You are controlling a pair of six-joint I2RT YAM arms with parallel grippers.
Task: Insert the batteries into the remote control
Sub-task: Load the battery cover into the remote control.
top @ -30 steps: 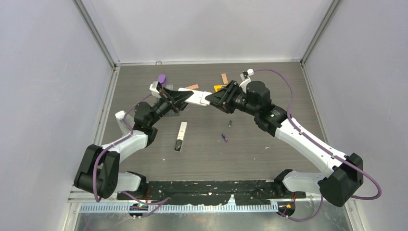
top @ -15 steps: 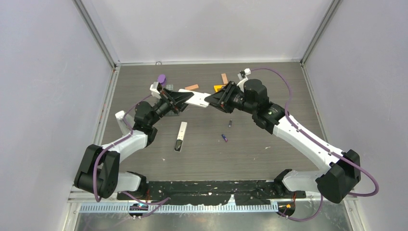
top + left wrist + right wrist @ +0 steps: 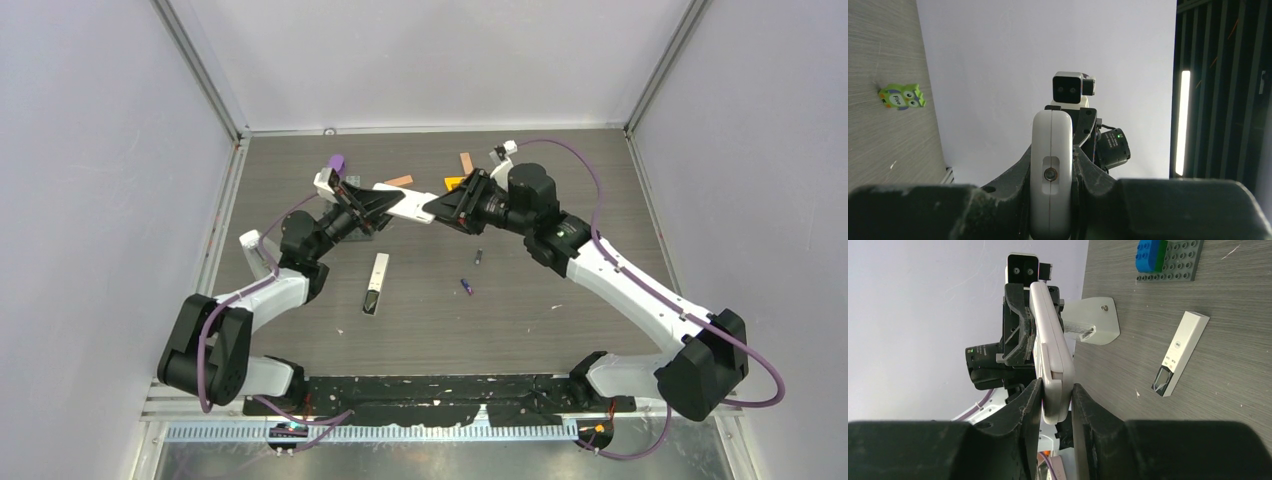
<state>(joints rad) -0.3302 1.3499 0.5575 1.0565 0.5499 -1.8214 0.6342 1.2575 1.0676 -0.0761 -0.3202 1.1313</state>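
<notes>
Orange blocks (image 3: 399,181), purple cylinder (image 3: 337,161) near the table's (image 3: 520,320) far edge — green owl (image 3: 901,96), studded plate (image 3: 1185,257) elsewhere on it.

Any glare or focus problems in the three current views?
Top external: even diffuse light, soft shadows, but the batteries are mere specks. Left wrist: left gripper is a dark blur up close, white remote sharp, light strip at right blown out. Right wrist: right gripper soft, table grain crisp.

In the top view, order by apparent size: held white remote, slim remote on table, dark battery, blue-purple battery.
1. held white remote (raised nearer the camera)
2. slim remote
3. dark battery and blue-purple battery: look alike
</notes>
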